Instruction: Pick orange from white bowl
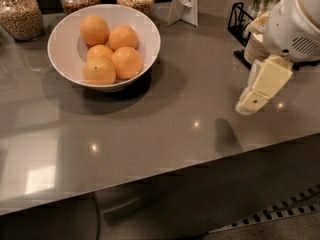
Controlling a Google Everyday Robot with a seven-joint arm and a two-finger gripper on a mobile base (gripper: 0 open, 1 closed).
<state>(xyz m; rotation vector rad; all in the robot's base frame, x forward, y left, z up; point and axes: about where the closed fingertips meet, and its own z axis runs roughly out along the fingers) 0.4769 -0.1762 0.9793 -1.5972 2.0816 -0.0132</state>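
The white bowl point(62, 54) stands at the back left of the grey counter. It holds several oranges: deep-orange ones at the back left point(94, 30), back right point(123, 37) and front right point(127, 62), one partly hidden in the middle, and a paler orange with a dark stem dot point(99, 72) at the front left. My gripper point(251, 103) hangs from the white arm at the right. It is above the counter, far to the right of the bowl, and holds nothing.
Three glass jars point(19, 14) of grains line the back edge. A white card stand point(184, 4) is behind the bowl to the right. A black rack point(239, 21) and a stack of small white plates point(254, 46) sit behind my arm. The counter's front edge point(165, 171) runs across below.
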